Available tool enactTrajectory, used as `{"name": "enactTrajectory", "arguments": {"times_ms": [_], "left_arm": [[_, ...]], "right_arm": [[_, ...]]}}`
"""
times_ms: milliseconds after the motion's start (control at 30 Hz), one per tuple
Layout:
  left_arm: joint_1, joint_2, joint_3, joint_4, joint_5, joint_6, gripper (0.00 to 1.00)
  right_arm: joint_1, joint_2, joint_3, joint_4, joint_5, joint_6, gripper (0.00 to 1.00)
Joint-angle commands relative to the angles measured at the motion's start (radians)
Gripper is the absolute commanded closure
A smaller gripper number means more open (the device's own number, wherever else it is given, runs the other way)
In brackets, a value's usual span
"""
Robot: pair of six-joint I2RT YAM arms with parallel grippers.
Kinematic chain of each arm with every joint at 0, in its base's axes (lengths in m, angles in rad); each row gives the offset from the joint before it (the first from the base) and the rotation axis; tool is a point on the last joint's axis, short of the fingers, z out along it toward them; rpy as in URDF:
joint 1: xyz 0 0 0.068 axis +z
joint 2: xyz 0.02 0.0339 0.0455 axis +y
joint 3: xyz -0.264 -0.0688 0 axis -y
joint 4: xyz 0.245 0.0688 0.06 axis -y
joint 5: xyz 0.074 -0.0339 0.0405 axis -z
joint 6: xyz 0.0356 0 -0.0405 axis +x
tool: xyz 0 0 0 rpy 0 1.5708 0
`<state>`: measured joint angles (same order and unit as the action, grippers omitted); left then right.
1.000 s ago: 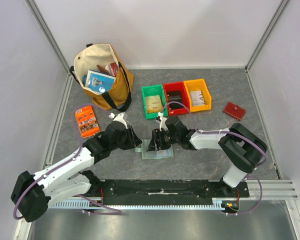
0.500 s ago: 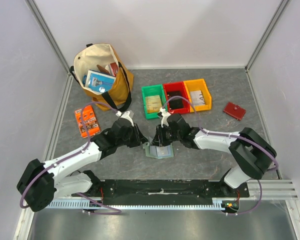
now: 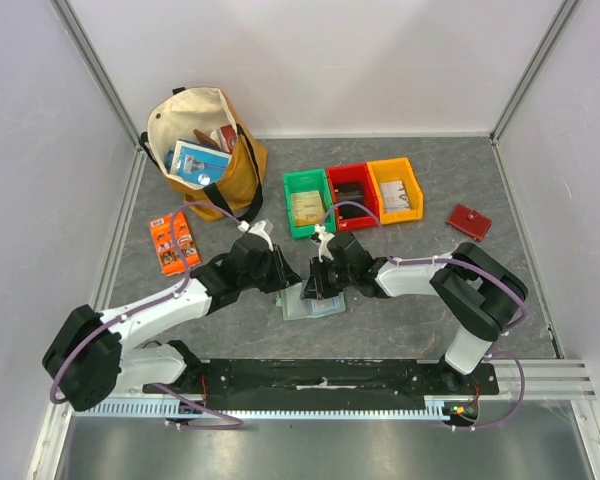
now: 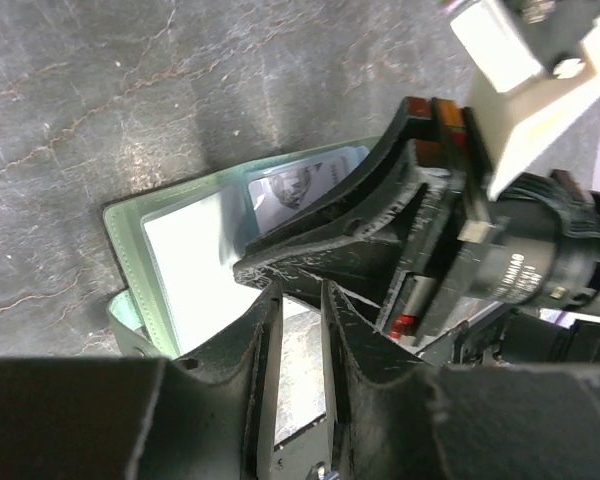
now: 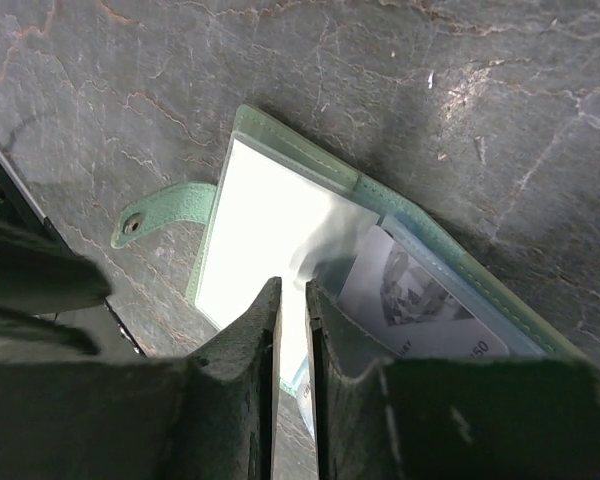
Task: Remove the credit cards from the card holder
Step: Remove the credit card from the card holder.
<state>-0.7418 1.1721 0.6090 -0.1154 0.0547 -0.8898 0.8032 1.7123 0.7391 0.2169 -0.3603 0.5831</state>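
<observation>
The pale green card holder (image 3: 320,308) lies open on the grey table between my two grippers. It also shows in the left wrist view (image 4: 195,250) and the right wrist view (image 5: 280,215). One inner pocket looks white. A card with a grey picture (image 5: 410,295) sits in the other pocket. My left gripper (image 3: 283,283) is at the holder's left edge, jaws nearly together over it (image 4: 295,290). My right gripper (image 3: 313,285) is nearly shut, its tips at the clear inner pocket (image 5: 293,285).
A tan tote bag (image 3: 205,150) full of items stands at the back left. Green (image 3: 307,200), red (image 3: 352,195) and yellow (image 3: 395,188) bins stand behind the holder. A small red wallet (image 3: 469,221) lies at the right, an orange packet (image 3: 173,243) at the left.
Half a second ago the holder was tipped up between the grippers. Now it lies flatter on the table. Both grippers have come closer together over it.
</observation>
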Motion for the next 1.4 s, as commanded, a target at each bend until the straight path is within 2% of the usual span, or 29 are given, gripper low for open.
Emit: {"name": "enactTrajectory", "arguments": {"times_ms": [0,133,300,433,633,867,1133,1367], "left_arm": [[-0.005,0.073,0.012,0.088,0.027,-0.032,0.73],[-0.004,0.164,-0.023,0.149,0.017,-0.057,0.76],[-0.005,0.238,-0.054,0.175,0.014,-0.067,0.85],[-0.004,0.245,-0.069,0.183,0.0,-0.069,0.86],[-0.005,0.242,-0.063,0.181,0.01,-0.066,0.86],[-0.008,0.227,-0.055,0.2,0.051,-0.075,0.8],[-0.011,0.202,-0.113,0.338,0.097,-0.146,0.66],[-0.014,0.279,-0.129,0.42,0.132,-0.185,0.6]], "right_arm": [[0.004,0.003,-0.009,0.047,0.029,0.012,0.78],[0.005,-0.043,-0.023,0.046,0.05,0.014,0.78],[-0.001,-0.147,-0.041,-0.027,0.159,-0.012,0.77],[-0.033,-0.22,-0.087,-0.057,0.198,-0.022,0.74],[-0.076,-0.25,-0.155,-0.054,0.176,-0.019,0.73],[-0.099,-0.241,-0.219,-0.018,0.155,0.001,0.74],[-0.107,-0.209,-0.27,0.035,0.119,0.035,0.77],[-0.111,-0.204,-0.276,0.047,0.107,0.043,0.77]]}}
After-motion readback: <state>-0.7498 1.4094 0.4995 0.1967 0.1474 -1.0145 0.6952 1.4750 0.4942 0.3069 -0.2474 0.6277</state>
